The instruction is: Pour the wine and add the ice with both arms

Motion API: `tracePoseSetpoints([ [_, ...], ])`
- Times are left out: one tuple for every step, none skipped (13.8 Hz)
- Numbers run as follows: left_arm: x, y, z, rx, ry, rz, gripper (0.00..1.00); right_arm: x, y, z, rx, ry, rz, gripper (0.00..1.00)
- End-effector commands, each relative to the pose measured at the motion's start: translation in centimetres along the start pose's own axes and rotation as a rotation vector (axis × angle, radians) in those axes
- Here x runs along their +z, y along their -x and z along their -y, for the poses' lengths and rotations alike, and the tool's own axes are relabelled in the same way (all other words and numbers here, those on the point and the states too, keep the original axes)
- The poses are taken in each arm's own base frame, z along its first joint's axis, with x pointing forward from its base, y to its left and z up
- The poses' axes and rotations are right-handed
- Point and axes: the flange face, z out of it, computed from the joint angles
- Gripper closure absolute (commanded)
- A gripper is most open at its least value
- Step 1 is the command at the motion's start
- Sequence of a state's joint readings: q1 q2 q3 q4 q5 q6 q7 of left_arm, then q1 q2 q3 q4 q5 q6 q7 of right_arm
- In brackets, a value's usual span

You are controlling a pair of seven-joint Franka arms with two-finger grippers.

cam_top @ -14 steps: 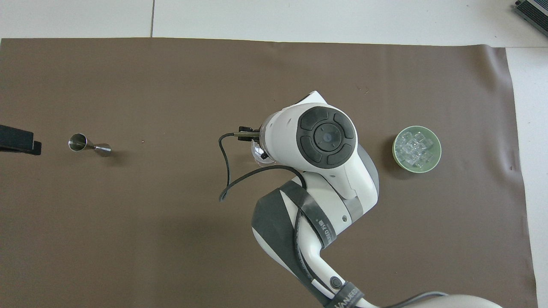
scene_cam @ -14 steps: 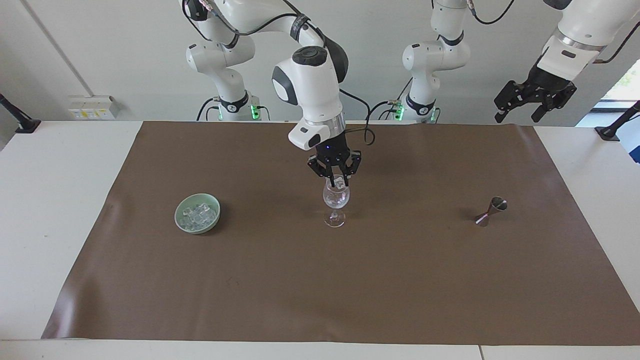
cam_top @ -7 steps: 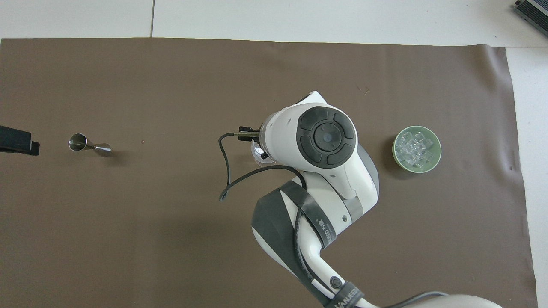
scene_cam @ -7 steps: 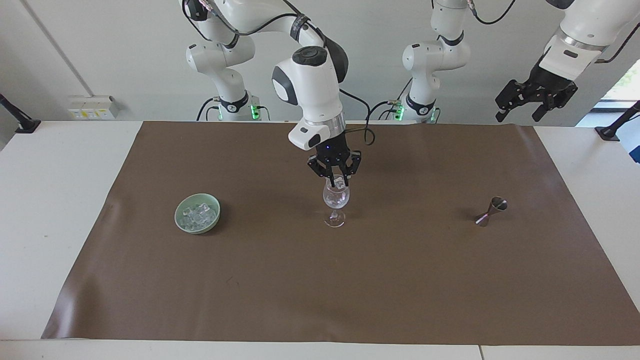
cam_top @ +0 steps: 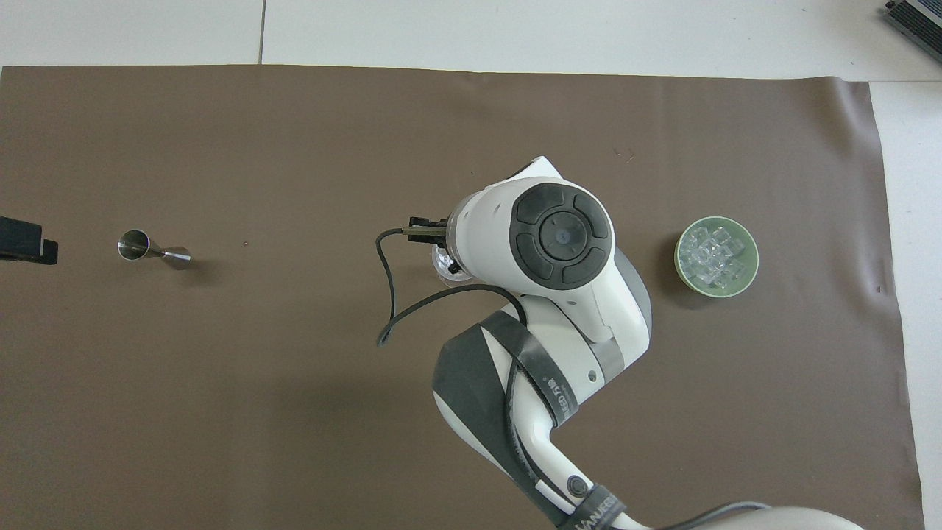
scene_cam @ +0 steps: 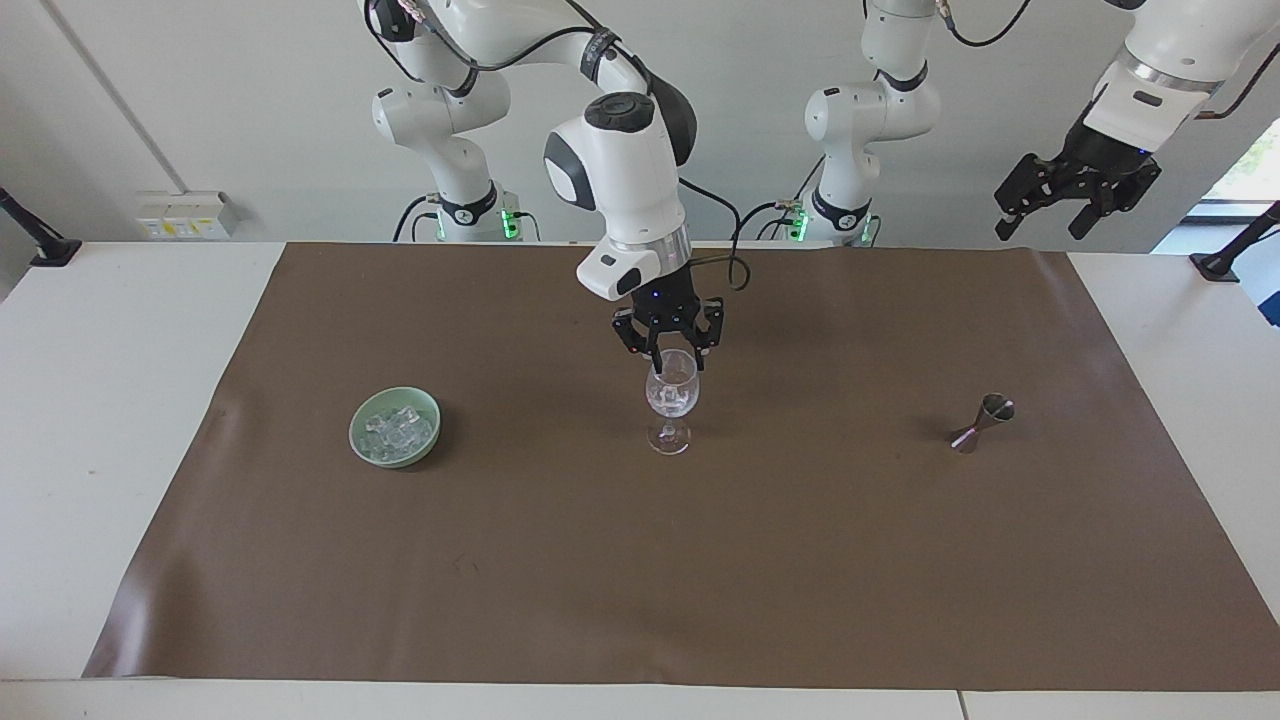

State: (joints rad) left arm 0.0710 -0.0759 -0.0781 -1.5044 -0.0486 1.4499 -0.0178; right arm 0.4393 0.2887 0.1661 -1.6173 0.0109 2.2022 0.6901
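Ice cubes (scene_cam: 396, 433), small, clear and glassy, lie heaped in the pale green bowl (scene_cam: 428, 410) toward the right arm's end: slippery, light, best pinched across flat faces. Right gripper (scene_cam: 672, 362) hovers over the stemmed glass (scene_cam: 671, 397), fingers parted, empty. Left gripper (scene_cam: 1078, 192) waits aloft, open.

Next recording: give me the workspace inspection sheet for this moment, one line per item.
Surface: white table under a brown mat, flat.
Job's things: wine glass upright mid-mat, ice in it; pale green bowl of ice cubes toward the right arm's end; metal jigger standing upright toward the left arm's end.
Clutter: nothing seen.
Hands: right hand directly over the glass rim, fingers apart; left hand open, raised off the mat, waiting.
Cables: black cable loops from the right wrist above the mat.
Surroundings: wall socket box, black clamp mounts at the table edges.
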Motion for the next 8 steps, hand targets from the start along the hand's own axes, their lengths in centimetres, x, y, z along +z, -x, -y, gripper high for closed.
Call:
tracePoseSetpoints([
  [-3.0,2.2,0.1,0.006,-0.002,-0.04,0.0,-0.5,-0.2,0.0,0.013,0.012,-0.009,0.16],
  [-4.7,3.5,-0.1,0.008,-0.004,-0.07,0.0,-0.8,-0.2,0.0,0.014,0.011,-0.011,0.01],
  [-6.1,4.8,-0.3,0.01,-0.007,-0.098,0.0,-1.4,-0.3,0.0,0.015,0.007,-0.02,0.0],
  [-7.2,5.8,-0.4,0.01,-0.008,-0.122,0.0,-1.6,-0.4,-0.2,0.017,0.01,-0.02,0.0],
  [-7.9,6.4,-0.4,0.011,-0.009,-0.136,0.0,-2.3,-0.5,-0.4,0.015,0.014,-0.021,0.0],
  [-8.5,6.9,-0.6,0.013,-0.01,-0.15,0.0,-2.6,-0.7,-0.8,0.012,0.026,-0.026,0.0],
  [-9.1,7.5,-0.6,0.013,-0.011,-0.162,0.0,-3.4,-1.0,-1.4,-0.007,0.056,-0.048,0.0],
  [-9.3,7.7,-0.7,0.014,-0.012,-0.168,0.0,-4.0,-1.5,-2.4,-0.011,0.087,-0.063,0.0],
])
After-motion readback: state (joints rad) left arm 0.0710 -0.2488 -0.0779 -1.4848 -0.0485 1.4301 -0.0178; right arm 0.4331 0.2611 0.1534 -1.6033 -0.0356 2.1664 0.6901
